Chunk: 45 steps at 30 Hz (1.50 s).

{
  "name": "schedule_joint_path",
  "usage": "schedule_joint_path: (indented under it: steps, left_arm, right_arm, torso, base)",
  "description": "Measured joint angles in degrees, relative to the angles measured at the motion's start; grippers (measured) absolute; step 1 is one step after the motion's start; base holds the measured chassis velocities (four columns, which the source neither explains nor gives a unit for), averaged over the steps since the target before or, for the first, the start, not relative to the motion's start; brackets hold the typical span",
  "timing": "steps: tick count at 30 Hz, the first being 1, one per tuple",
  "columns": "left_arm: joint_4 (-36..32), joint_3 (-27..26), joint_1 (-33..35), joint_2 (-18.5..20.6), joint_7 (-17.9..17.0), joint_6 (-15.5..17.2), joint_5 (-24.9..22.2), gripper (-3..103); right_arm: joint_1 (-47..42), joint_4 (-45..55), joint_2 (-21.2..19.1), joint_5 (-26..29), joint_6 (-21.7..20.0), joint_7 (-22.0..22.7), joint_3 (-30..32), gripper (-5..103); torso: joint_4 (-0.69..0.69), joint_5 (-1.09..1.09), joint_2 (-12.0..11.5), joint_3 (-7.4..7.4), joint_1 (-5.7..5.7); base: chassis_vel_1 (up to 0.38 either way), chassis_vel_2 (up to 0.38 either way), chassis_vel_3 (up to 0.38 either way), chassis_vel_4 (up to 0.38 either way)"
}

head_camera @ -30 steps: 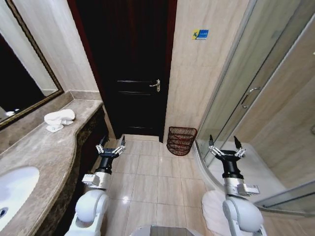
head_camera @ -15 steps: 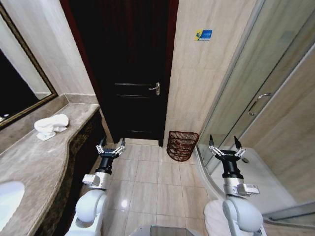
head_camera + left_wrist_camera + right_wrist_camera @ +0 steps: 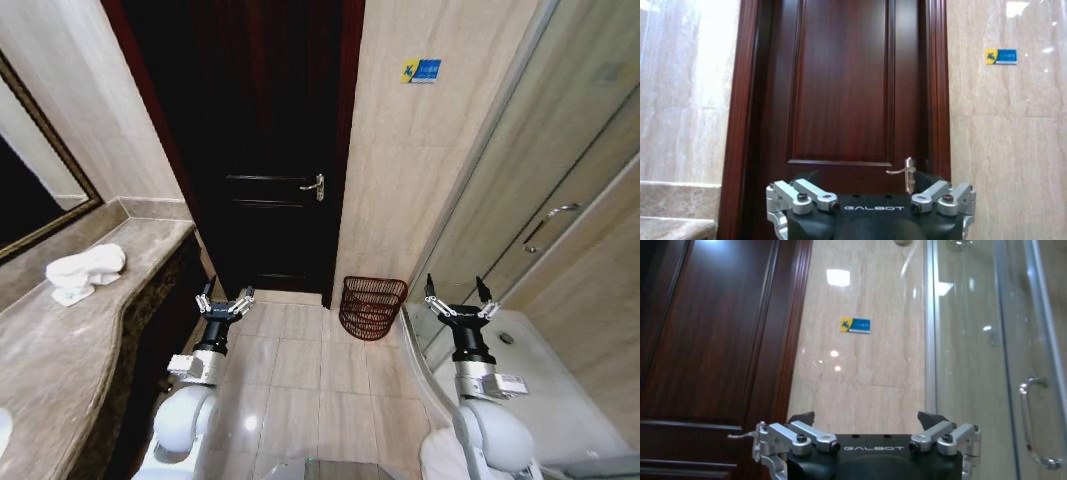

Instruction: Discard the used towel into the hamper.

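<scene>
A white rolled towel [image 3: 84, 271] lies on the marble counter [image 3: 60, 350] at the left of the head view. The hamper [image 3: 371, 307], a dark reddish-brown openwork basket, stands on the tiled floor against the wall, right of the door. My left gripper [image 3: 224, 297] is held about level over the floor beside the counter, open and empty. My right gripper [image 3: 461, 290] is about level near the shower's edge, also open and empty. Both stand well short of towel and hamper. The wrist views show each gripper's base [image 3: 870, 205] [image 3: 870, 442] facing the door and wall.
A dark wooden door [image 3: 262, 150] with a metal handle [image 3: 315, 185] is straight ahead. A glass shower enclosure [image 3: 540, 230] with a white tray fills the right. A framed mirror [image 3: 35, 190] hangs above the counter. Tiled floor [image 3: 310, 370] lies between counter and shower.
The whole head view has shifted: counter, sink and towel slid left and down, the shower came further in. The arms keep the same pose, grippers still open.
</scene>
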Motion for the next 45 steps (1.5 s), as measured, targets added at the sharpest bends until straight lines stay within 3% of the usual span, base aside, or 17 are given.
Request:
schedule_joint_path:
  steps: [45]
  left_arm:
    - [-0.01, 0.0, 0.0, 0.0, 0.0, 0.01, 0.0, 97]
  right_arm:
    - [0.0, 0.01, 0.0, 0.04, 0.02, 0.0, 0.0, 100]
  torso:
    - [0.0, 0.0, 0.0, 0.0, 0.0]
  base:
    - [-0.012, 0.01, 0.009, -0.01]
